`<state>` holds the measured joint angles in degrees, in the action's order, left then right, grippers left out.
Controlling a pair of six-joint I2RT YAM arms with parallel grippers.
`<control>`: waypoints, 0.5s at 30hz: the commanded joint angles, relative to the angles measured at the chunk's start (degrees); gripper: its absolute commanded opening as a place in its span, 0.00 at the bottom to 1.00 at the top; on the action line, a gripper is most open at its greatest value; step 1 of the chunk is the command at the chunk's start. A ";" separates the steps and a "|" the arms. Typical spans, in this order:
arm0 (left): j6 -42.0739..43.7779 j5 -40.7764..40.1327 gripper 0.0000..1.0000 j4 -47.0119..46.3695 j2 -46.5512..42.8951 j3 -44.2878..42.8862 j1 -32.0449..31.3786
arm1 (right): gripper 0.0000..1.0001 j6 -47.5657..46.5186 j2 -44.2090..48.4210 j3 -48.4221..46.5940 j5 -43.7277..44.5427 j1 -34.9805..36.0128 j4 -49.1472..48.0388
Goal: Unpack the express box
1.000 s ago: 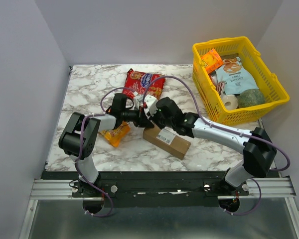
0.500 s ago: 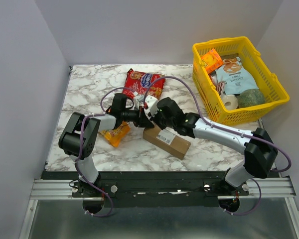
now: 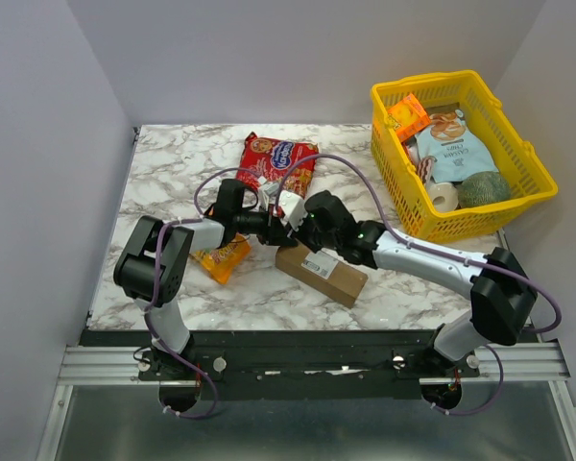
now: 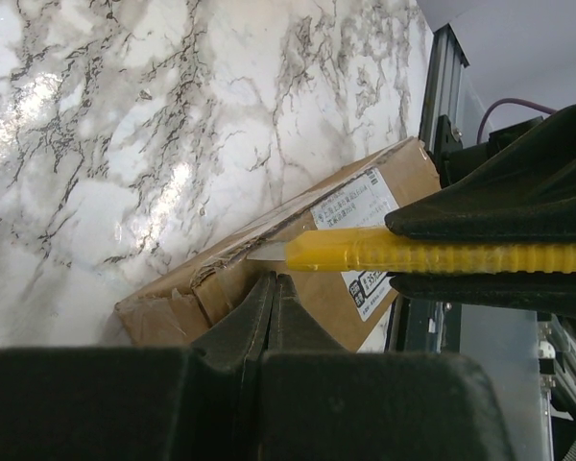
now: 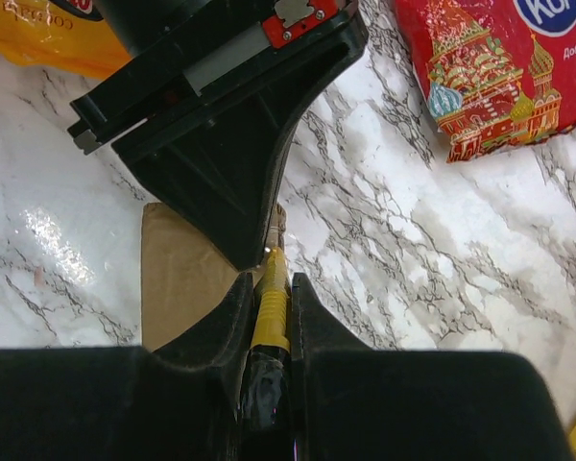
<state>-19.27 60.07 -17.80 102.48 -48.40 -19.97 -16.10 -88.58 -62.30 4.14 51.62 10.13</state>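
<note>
Express box (image 3: 324, 275) lies near the centre of the marble table (image 3: 173, 173), label up, flaps shut.

Left gripper (image 4: 274, 288): fingers together, empty, tips at the box's end, seemingly touching it.

Right gripper (image 5: 269, 288): clamped on the yellow utility knife (image 4: 432, 252), blade at the top seam by that end.

Judged: the seam cut has barely begun; opening and emptying are left.

Beyond: red snack bag (image 3: 278, 163), yellow basket (image 3: 480, 219).

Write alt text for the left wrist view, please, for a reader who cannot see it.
A yellow box cutter, gripped in the right hand, reaches its blade across the top of the brown express box, beside its white label. The shut left hand sits at the box's frayed end, on a marble table.
</note>
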 commanded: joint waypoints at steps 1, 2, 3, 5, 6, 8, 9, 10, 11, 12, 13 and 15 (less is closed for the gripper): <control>7.14 -10.68 0.00 14.02 6.94 1.65 -0.51 | 0.00 -1.39 0.33 1.66 -7.91 -0.55 4.63; 7.31 -10.68 0.00 14.46 7.30 1.38 -0.51 | 0.01 -1.31 0.51 1.40 -7.66 -0.55 6.20; 7.40 -10.85 0.00 14.55 7.13 1.29 -0.51 | 0.00 -1.22 0.68 0.70 -7.57 -0.64 7.17; 7.49 -11.21 0.00 14.38 6.60 1.55 -0.51 | 0.01 -0.87 0.60 -0.53 -7.66 -0.73 11.11; 7.40 -11.29 0.00 14.11 6.60 1.82 -0.60 | 0.00 -0.17 0.42 -1.06 -7.22 -0.90 12.44; 7.40 -11.47 0.00 13.94 6.25 2.00 -0.60 | 0.00 0.45 0.59 -1.42 -7.74 -1.08 14.64; 7.40 -11.47 0.00 13.67 6.07 2.26 -0.60 | 0.01 0.54 0.77 -1.07 -8.09 -1.08 14.83; 7.40 -11.38 0.00 13.67 6.07 2.26 -0.60 | 0.00 0.54 0.86 -0.80 -8.44 -1.08 14.92; 7.49 -11.38 0.00 13.67 5.98 2.26 -0.60 | 0.01 0.80 0.77 -0.11 -8.45 -1.08 14.83; 7.49 -11.38 0.00 13.76 5.98 2.17 -0.60 | 0.00 0.98 0.51 0.16 -8.36 -1.34 14.83; 7.66 -11.38 0.00 13.76 5.89 2.17 -0.69 | 0.00 1.33 0.25 0.25 -8.19 -1.60 14.83; 7.93 -11.30 0.00 13.85 5.54 2.35 -0.86 | 0.01 1.68 0.42 1.39 -7.14 -2.13 13.61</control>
<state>-17.63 61.80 -14.39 103.61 -50.43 -20.32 -16.95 -88.03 -63.55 -0.40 50.02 14.44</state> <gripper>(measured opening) 0.010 0.213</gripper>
